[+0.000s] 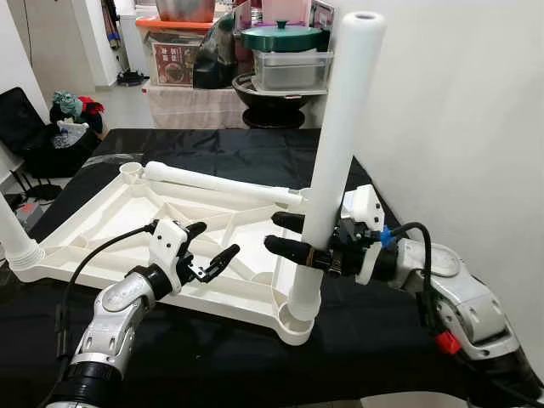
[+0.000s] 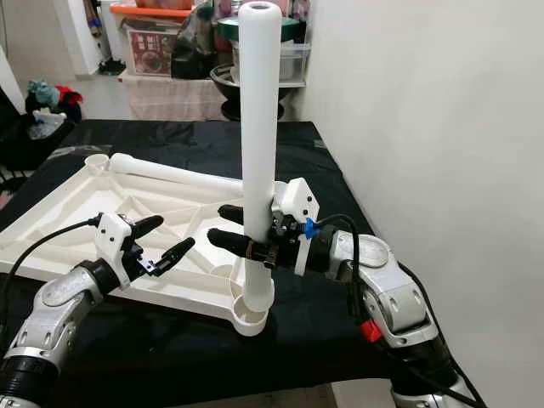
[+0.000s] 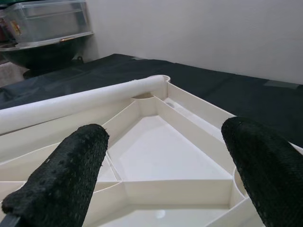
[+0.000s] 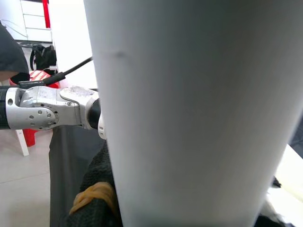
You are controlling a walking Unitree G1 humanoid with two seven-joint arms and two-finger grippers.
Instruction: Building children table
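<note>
A white plastic tabletop (image 1: 102, 223) lies upside down on a black-covered table. A white table leg (image 1: 333, 161) stands upright in its near right corner socket (image 1: 295, 325). My right gripper (image 1: 287, 235) is shut on this leg low down, one finger on each side. Up close the leg (image 4: 199, 109) is a broad white cylinder. Another white leg (image 1: 223, 182) lies flat along the far rim of the tabletop. My left gripper (image 1: 212, 246) hovers open over the near rim, left of the upright leg, holding nothing. Its black fingertips (image 3: 61, 179) frame the ribbed underside (image 3: 156, 151).
A white wall runs along the right side of the table. Beyond the table stand storage boxes, a green-lidded pot (image 1: 282, 36) and a dark bowl. A third leg (image 1: 15, 234) stands at the tabletop's left corner. A black bag (image 1: 38, 127) sits on the floor at far left.
</note>
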